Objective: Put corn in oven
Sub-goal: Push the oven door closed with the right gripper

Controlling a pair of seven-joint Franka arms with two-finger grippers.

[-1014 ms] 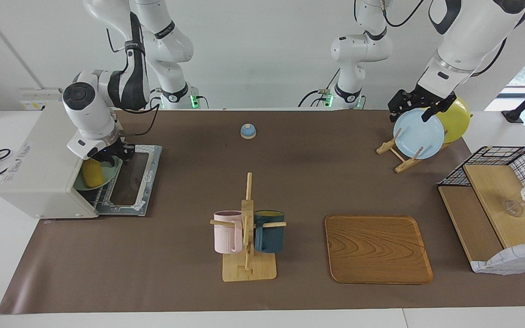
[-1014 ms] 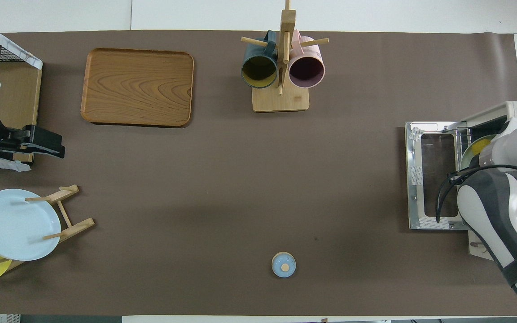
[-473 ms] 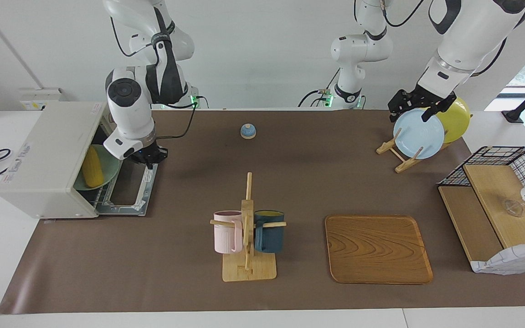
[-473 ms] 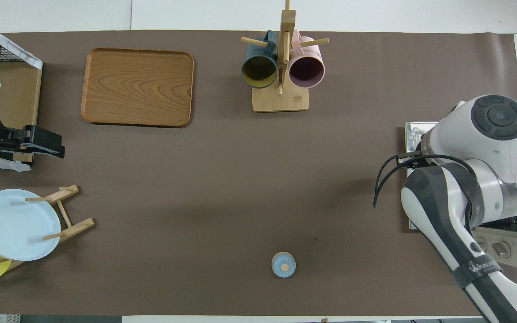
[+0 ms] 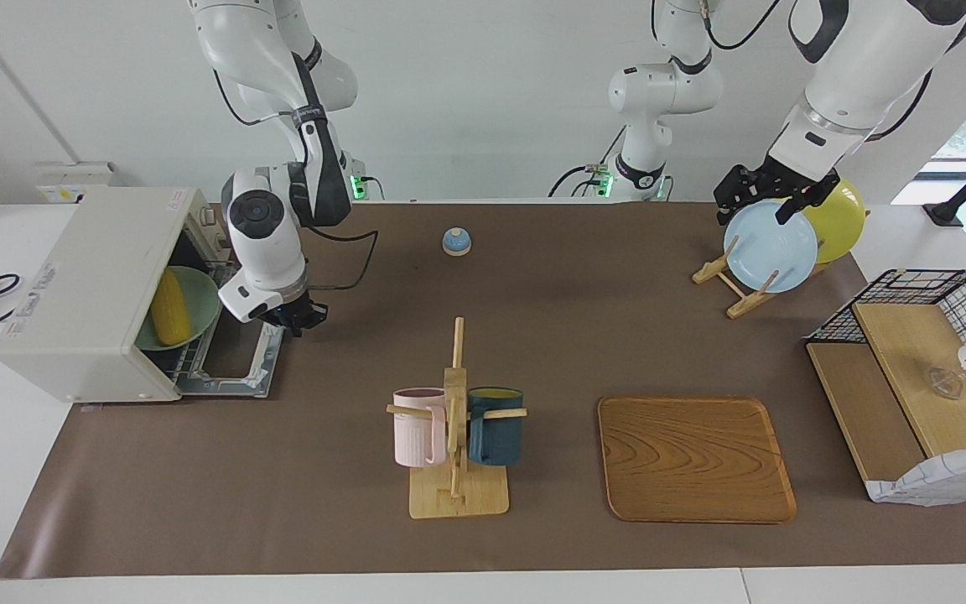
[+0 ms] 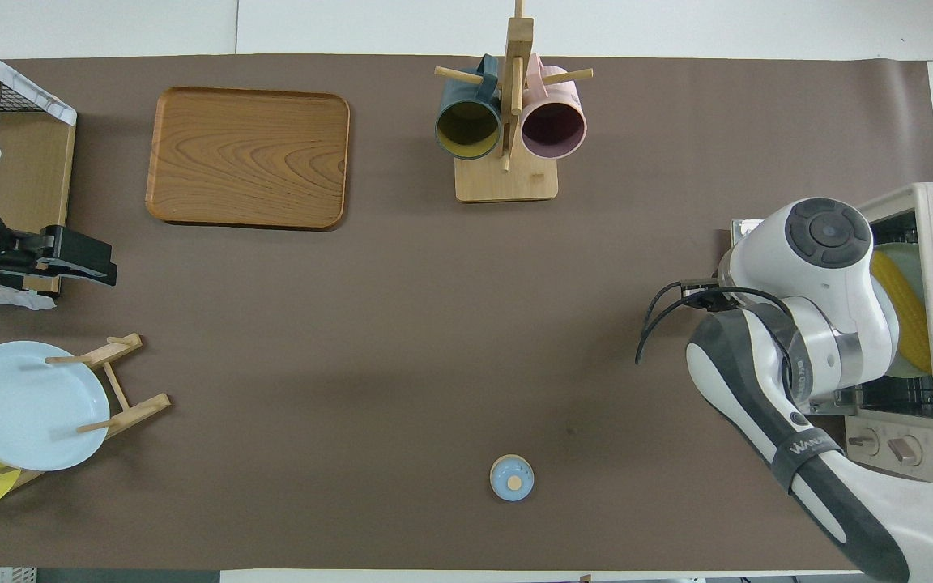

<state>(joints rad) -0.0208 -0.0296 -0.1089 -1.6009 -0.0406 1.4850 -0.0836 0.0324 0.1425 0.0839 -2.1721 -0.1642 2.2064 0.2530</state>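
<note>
Backing off oven [image 5: 89,294], right tool [image 5: 294,319] empty, grip unclear; corn [image 5: 167,308] inside.

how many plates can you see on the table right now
3. A light blue plate and a yellow plate stand in the wooden rack at the left arm's end; a green plate lies under the corn inside the oven.

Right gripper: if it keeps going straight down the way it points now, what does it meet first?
Probably the outer edge of the oven's open door: the right gripper points down over it. Depth is unclear, so it may land on the brown mat beside it.
</note>
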